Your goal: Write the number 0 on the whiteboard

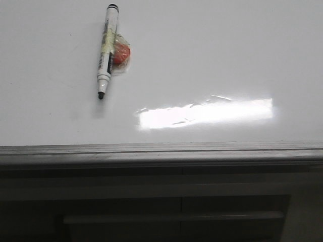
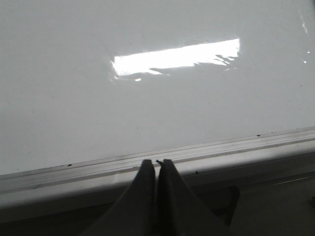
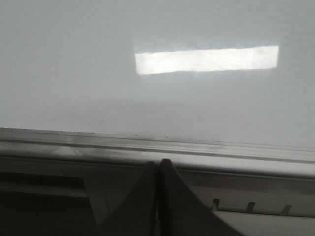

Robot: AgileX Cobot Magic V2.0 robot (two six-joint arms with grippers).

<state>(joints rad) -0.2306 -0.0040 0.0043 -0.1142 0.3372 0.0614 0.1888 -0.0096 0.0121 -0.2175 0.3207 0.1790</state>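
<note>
Whiteboard [image 1: 212, 55]: large glossy white board lying flat, filling the upper part of the front view. Surface bare of writing; no drawn 0 shows on it in any view. A bright rectangular glare patch [image 1: 207, 113] sits right of centre, close to the near edge.

Edge rail [image 1: 161, 150]: grey metal strip running the full width along the near side of the board, also seen in the left wrist view [image 2: 211, 147] and the right wrist view [image 3: 157, 142]. A few small dark specks lie along it in the left wrist view.

Marker [image 1: 107, 48]: white barrel, black cap end toward the far side, black tip pointing toward the near edge, lying on the board's left part, slightly tilted. A red blob [image 1: 121, 53] under clear tape is fixed to its right side, touching the barrel. Wide open board lies to the marker's right and between its tip and the rail.

Cabinet front [image 1: 171, 201]: dark panelled face below the rail.

Left gripper [image 2: 157, 164]: fingers pressed together, nothing between them, tips just over the rail at the board's near edge, well apart from the marker.

Right gripper [image 3: 158, 164]: fingers pressed together, holding nothing, tips just short of the rail on the cabinet side.
</note>
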